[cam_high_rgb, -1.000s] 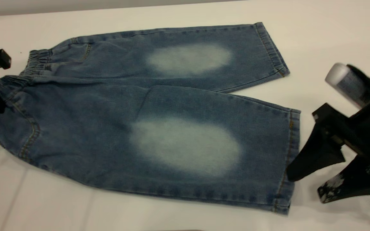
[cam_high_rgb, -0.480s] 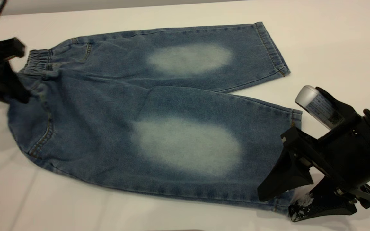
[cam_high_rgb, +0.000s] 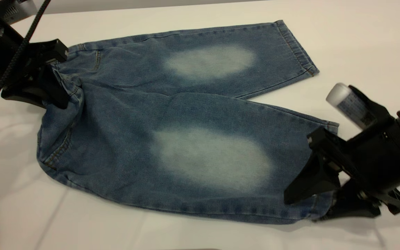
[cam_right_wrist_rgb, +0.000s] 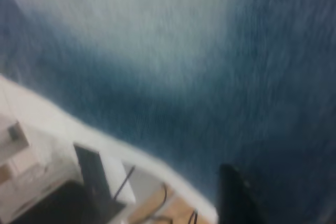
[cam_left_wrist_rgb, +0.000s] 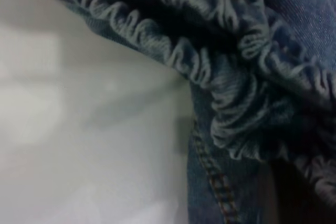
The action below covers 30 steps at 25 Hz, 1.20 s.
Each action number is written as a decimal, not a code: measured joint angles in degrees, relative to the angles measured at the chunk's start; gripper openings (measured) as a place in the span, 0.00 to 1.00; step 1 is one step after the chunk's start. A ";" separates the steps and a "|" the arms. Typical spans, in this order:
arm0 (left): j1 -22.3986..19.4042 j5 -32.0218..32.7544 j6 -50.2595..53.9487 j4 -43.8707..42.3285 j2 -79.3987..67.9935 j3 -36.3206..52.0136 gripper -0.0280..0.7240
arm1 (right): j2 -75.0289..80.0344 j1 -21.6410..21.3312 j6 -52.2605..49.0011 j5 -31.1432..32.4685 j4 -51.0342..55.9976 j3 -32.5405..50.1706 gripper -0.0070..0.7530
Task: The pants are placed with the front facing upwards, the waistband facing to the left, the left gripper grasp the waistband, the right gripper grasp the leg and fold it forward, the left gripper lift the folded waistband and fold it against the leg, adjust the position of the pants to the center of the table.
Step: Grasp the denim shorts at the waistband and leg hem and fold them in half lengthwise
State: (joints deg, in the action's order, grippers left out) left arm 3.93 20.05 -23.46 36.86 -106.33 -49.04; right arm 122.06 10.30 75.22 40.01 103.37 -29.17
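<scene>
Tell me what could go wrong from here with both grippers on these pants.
1. The left gripper holds the waistband bunched, so the fold may come out crooked or creased there.
2. The right gripper is closing on only the hem corner of the near leg; the denim could slip free when lifted.
3. The pant legs lie flat on the smooth table; uneven pulling could drag the far leg askew.
</scene>
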 joint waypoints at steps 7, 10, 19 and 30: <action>0.06 1.39 0.12 0.04 0.00 0.00 0.14 | -0.17 -0.26 2.45 -1.76 -0.79 0.00 0.05; 0.06 2.51 0.12 0.04 0.00 0.00 0.14 | -2.37 -3.25 1.39 -1.21 -4.61 0.00 0.04; 2.62 4.90 0.12 0.13 0.00 0.00 0.14 | -10.53 -20.17 -3.12 2.03 -9.97 -2.44 0.04; 6.32 8.78 3.70 2.61 6.97 0.08 0.14 | -10.53 -20.77 -19.15 16.56 -18.71 -22.26 0.04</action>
State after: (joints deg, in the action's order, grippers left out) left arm 10.25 28.84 -19.75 39.47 -99.36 -48.95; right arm 111.52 -10.47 56.07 56.58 84.66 -51.44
